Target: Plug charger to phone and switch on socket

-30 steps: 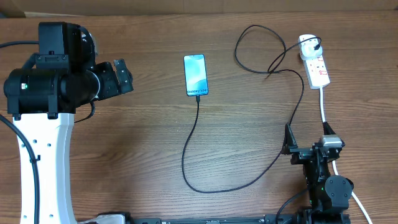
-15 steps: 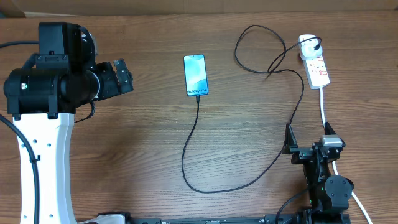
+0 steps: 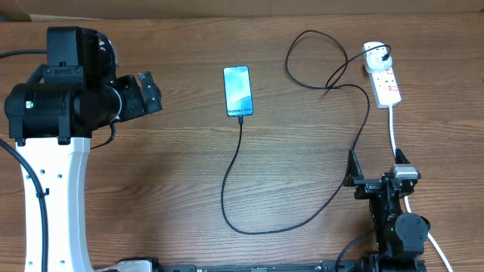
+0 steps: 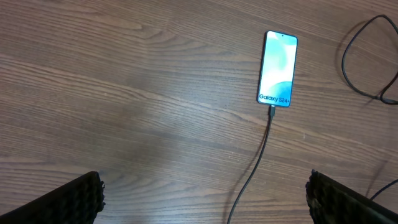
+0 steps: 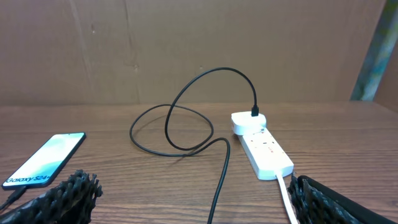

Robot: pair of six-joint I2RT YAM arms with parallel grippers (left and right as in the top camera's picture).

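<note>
As the charger [image 3: 240, 125] already joins phone [image 3: 237, 91], mid-bench toward the far edge, to socket [image 3: 386, 81] at the far right corner, my right claw [image 5: 193, 202], spread wide, should narrow and press the switch squarely.

phone [image 4: 277, 69], left wrist view: "galaxy s24+" in dark letters on a pale band across one end of the lit blue screen; this is the clearest reading.
phone, right wrist view: the same band lies at the near end of the screen, seen at a slant; it reads "galaxy s24+", with the last characters less certain.
phone, overhead view: the band shows as a pale strip with dark marks, too small to read.
socket [image 5: 264, 151]: small red marks on the white top face, too small in every view to read as words or numbers.
</note>
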